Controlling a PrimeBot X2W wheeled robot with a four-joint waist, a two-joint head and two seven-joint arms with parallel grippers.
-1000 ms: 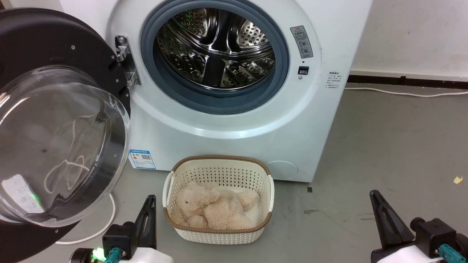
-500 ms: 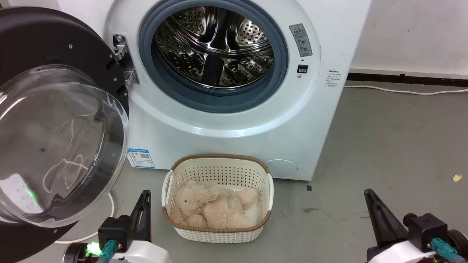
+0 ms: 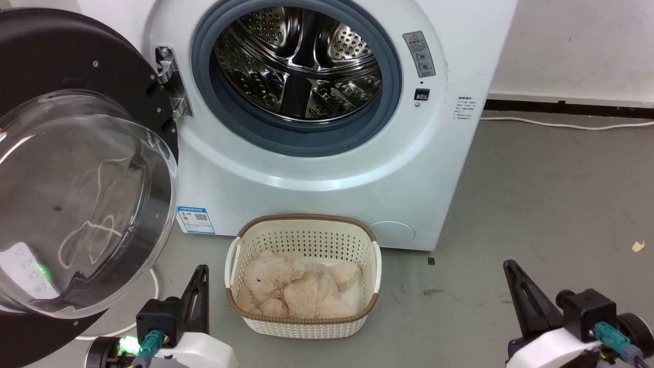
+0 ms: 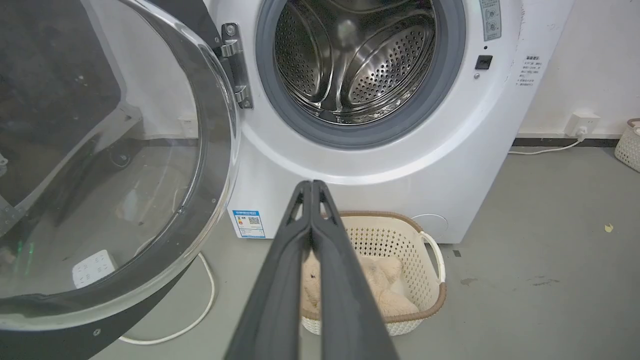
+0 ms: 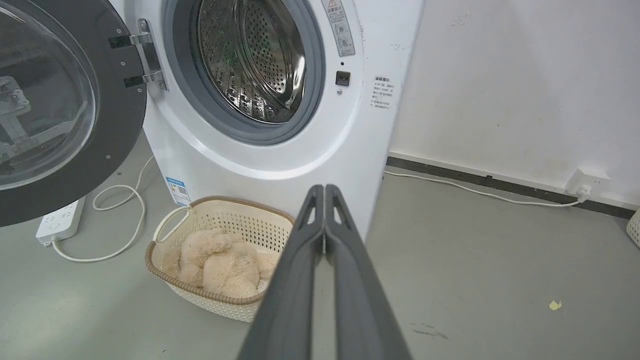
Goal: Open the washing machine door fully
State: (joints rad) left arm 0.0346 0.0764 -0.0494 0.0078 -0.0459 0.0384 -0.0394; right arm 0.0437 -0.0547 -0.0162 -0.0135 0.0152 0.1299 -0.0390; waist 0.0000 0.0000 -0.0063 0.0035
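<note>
Washing machine door (image 3: 76, 168) contact is nil at the hands. The left gripper (image 3: 202, 271) has its two dark fingers pressed flat together on nothing, low over the floor between the door's lower rim and the basket (image 3: 301, 220). The right gripper (image 3: 508, 265) is likewise shut and empty, well apart over bare floor on the far side. From the left wrist, the closed tips (image 4: 311, 184) point at the white front of the washing machine (image 4: 400, 165), touching nothing. Outward from there, the washing machine door hangs on its hinge (image 3: 171, 82) swung wide to the robot's left, its glass bowl facing the head camera and the drum (image 3: 301, 61) wholly exposed. It looks at or close to full travel, though I cannot tell whether the hinge has more to give. If a further push is needed, the main risk is closed fingertips skating off the bulging glass or glossy rim. An arm sweeping low could also clip the basket with its plush toy (image 3: 296, 289). The white cable (image 5: 125, 225) and power strip (image 5: 60, 220) lie on the floor near the door, where the robot's wheels could snag them.
</note>
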